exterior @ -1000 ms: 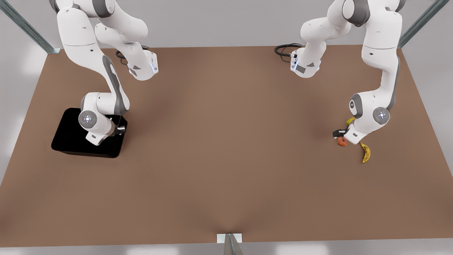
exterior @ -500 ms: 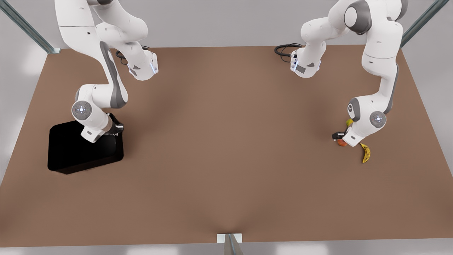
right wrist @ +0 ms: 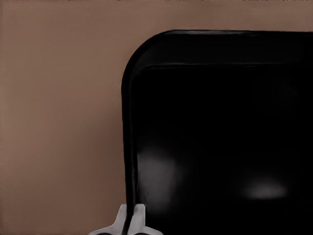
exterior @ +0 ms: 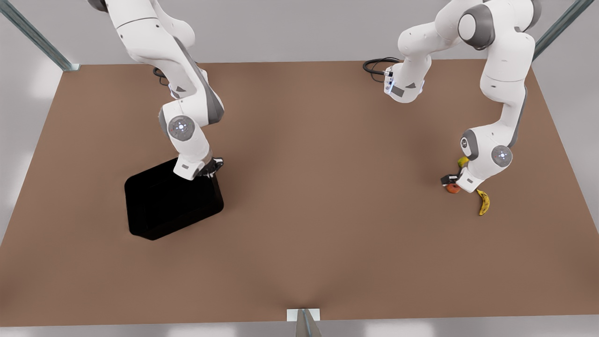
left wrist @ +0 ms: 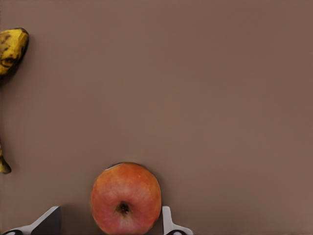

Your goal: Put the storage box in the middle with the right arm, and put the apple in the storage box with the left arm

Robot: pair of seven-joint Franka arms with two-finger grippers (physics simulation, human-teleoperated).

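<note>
The glossy black storage box [exterior: 173,206] sits on the brown table at the front view's left, turned at an angle. My right gripper [exterior: 213,167] is shut on the box's side wall near a corner; in the right wrist view its pale fingertips [right wrist: 139,218] pinch the rim of the storage box [right wrist: 220,147]. At the front view's right, the red-orange apple [exterior: 452,188] rests on the table. My left gripper [exterior: 448,180] is down around it and open. In the left wrist view the apple [left wrist: 126,198] lies between the fingers [left wrist: 168,223], close to one and apart from the other.
A spotted yellow banana [exterior: 483,202] lies just beside the apple, its end also in the left wrist view as the banana [left wrist: 11,46]. A yellow-green fruit [exterior: 463,161] sits behind the left wrist. Black cables [exterior: 376,65] lie at the table's far edge.
My right gripper has dragged the storage box toward the front view's right and turned it. The left gripper has stayed low at the apple, barely shifting.
</note>
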